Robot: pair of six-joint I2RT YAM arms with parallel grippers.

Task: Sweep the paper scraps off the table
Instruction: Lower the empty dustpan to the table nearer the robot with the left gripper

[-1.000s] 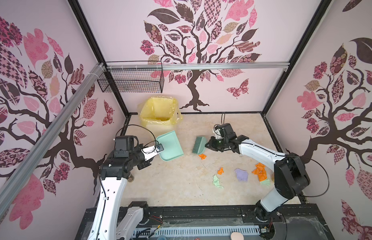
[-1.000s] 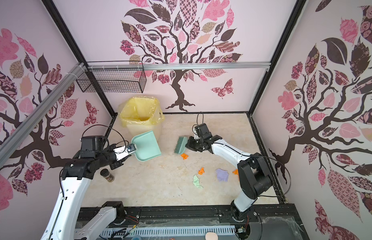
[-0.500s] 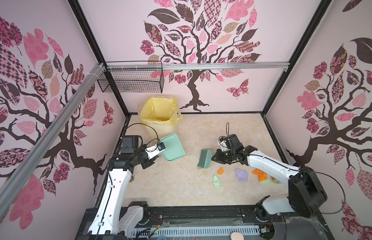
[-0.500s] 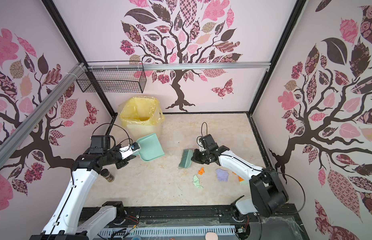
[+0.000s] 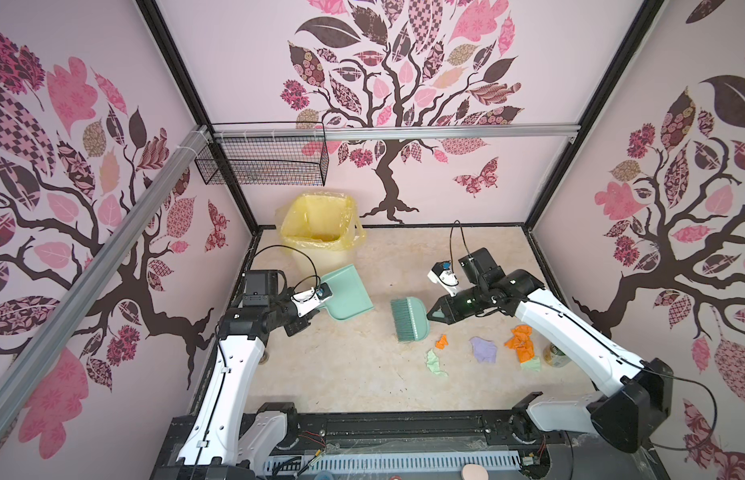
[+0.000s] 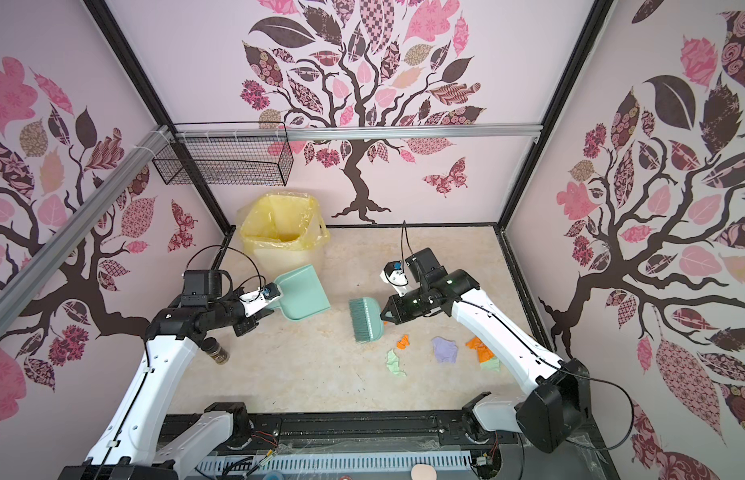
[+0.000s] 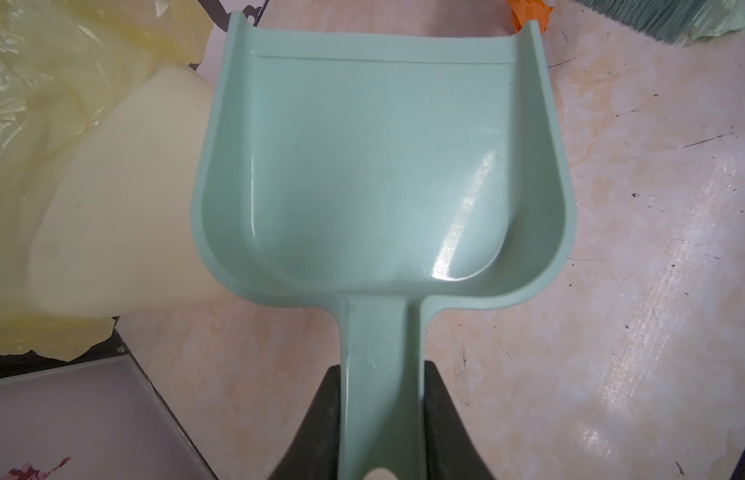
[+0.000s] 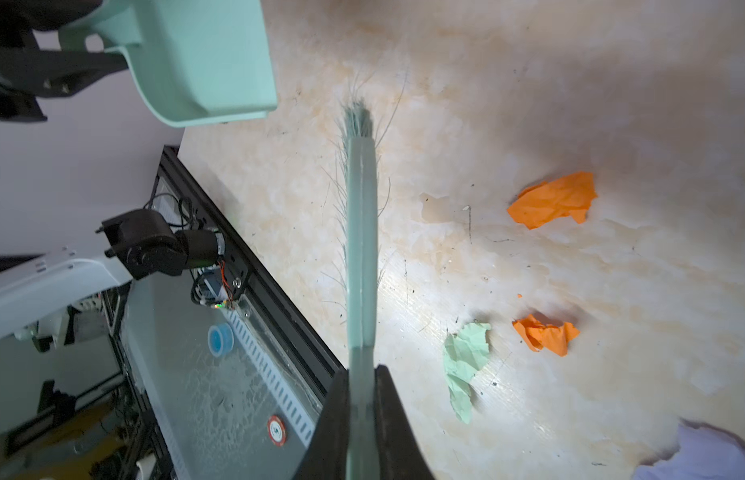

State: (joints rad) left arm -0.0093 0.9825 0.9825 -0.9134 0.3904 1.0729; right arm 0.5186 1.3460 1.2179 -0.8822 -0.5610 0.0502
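On a beige marbled table (image 5: 341, 374) walled by tree murals (image 5: 387, 83), the left gripper (image 7: 381, 376) clamps the handle of a teal dustpan (image 5: 349, 293) beside the yellow-lined bin (image 5: 321, 232). The right gripper (image 8: 362, 374) is closed on a brush (image 5: 408, 320), with paper scraps (image 5: 483, 349) strewn on the table just to its right.

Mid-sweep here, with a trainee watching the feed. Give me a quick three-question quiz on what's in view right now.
1. True or false: the dustpan held by the left gripper is empty.
2. What is the right gripper shut on? A. the brush B. a sponge C. a cloth
3. How many lilac scraps lie on the table in both top views?

Key: 1 true; 2 A; 3 one.
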